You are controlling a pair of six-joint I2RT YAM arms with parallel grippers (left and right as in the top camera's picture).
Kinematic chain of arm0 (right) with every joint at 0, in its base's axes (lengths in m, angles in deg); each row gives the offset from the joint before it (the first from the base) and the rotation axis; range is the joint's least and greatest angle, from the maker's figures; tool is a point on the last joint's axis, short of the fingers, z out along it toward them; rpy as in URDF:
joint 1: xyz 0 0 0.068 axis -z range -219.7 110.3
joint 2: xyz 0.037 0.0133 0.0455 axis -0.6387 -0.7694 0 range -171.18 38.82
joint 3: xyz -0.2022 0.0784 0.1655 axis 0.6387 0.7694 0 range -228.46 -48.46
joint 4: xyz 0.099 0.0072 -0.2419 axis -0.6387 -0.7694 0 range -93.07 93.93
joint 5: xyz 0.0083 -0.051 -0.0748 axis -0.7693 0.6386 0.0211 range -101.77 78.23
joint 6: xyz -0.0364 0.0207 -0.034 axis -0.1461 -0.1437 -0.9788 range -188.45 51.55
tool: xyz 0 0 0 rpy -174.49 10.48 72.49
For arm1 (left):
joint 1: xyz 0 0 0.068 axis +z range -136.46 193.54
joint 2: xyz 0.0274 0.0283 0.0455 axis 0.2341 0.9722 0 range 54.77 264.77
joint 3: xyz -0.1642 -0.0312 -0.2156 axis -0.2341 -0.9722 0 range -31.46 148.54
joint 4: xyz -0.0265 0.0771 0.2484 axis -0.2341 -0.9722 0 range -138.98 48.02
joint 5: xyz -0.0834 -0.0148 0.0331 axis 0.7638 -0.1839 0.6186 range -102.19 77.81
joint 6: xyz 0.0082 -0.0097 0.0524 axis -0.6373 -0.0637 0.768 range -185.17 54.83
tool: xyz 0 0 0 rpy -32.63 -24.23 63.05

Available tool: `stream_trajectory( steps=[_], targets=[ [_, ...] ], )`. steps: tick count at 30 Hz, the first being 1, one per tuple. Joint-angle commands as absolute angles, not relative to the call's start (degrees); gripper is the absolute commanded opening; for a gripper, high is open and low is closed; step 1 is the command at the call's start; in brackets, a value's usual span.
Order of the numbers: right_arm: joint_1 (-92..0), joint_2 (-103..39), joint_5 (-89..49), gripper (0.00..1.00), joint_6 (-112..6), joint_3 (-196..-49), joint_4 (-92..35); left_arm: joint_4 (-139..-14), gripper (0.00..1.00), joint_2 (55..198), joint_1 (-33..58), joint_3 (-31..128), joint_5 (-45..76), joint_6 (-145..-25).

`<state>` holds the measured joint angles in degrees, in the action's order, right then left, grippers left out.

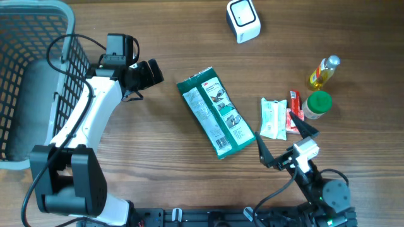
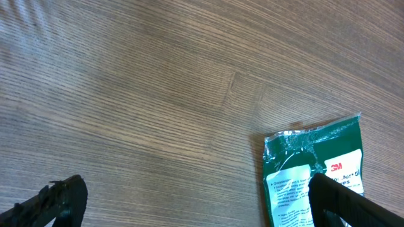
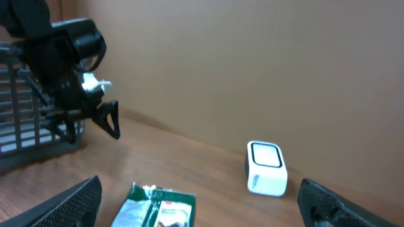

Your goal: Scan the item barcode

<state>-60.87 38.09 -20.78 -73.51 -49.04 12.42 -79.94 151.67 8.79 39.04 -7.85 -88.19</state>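
Wooden table with grey basket, green packet, white scanner, yellow bottle, green-lidded jar, white sachet.

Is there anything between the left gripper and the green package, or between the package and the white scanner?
Nothing visible. Bare table lies between the open left gripper and the green package, and between the package and the white scanner. The bottles and sachets sit off to the right, clear of both paths.
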Motion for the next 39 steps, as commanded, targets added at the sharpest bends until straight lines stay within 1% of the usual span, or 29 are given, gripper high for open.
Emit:
stream_trajectory(
  steps=[1, 5, 7, 10, 39],
  targets=[
    [-60.56, 38.59, -21.35, 1.0, -73.97, -48.75, 4.55, -79.78, 1.0, 151.85, 8.9, 39.36, -8.0, -87.91],
    [-60.56, 38.61, -19.58, 1.0, -73.53, -48.75, 4.44, -79.78, 1.0, 151.85, 8.9, 39.36, -8.0, -87.91],
    [-60.56, 38.61, -13.79, 1.0, -66.53, -48.75, 4.07, -79.78, 1.0, 151.85, 8.9, 39.36, -8.0, -87.91],
    [-60.56, 38.61, -11.12, 1.0, -63.8, -48.75, 4.36, -79.78, 1.0, 151.85, 8.9, 39.36, -8.0, -87.91],
    [-60.58, 38.61, -11.78, 1.0, -63.89, -48.75, 4.33, -79.78, 1.0, 151.85, 8.9, 39.36, -7.98, -87.91]
  ],
)
